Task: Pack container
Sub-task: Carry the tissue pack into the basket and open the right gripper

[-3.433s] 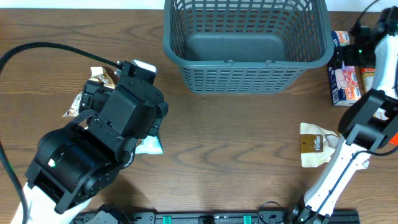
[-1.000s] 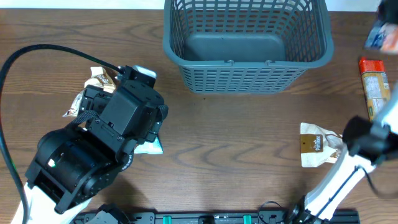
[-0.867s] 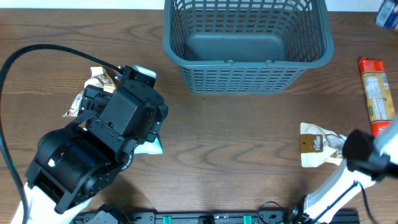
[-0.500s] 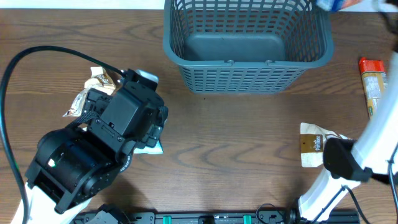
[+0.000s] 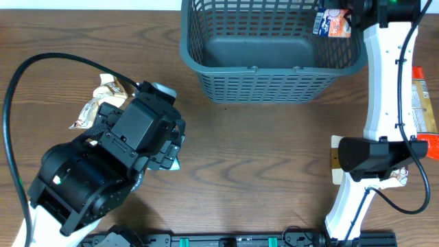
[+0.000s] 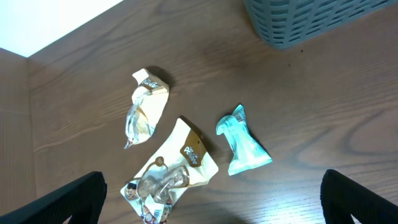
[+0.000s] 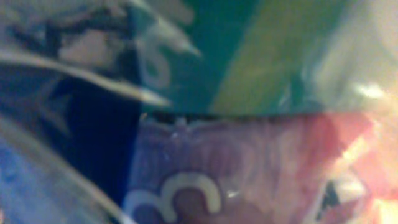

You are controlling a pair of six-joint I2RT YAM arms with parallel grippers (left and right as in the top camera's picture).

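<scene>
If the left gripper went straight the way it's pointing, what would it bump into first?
Probably the left gripper would hit the wooden table between the tan packet and the teal packet, though it might clip the tan one.

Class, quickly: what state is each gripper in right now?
Left gripper: open, holding nothing.
Right gripper: closed on a blue-and-red snack packet above the container.

There is one grey basket (image 5: 274, 68). There are two robot arms, a left arm (image 5: 103, 171) and a right arm (image 5: 384, 75). There are six snack packets: a pale packet (image 6: 144, 106), a brown-topped packet (image 6: 177, 168), a teal packet (image 6: 244, 142), a blue and red packet (image 5: 331, 20), a cream packet (image 5: 335, 171) and a long orange packet (image 5: 426, 103). The arms may hide more.
</scene>
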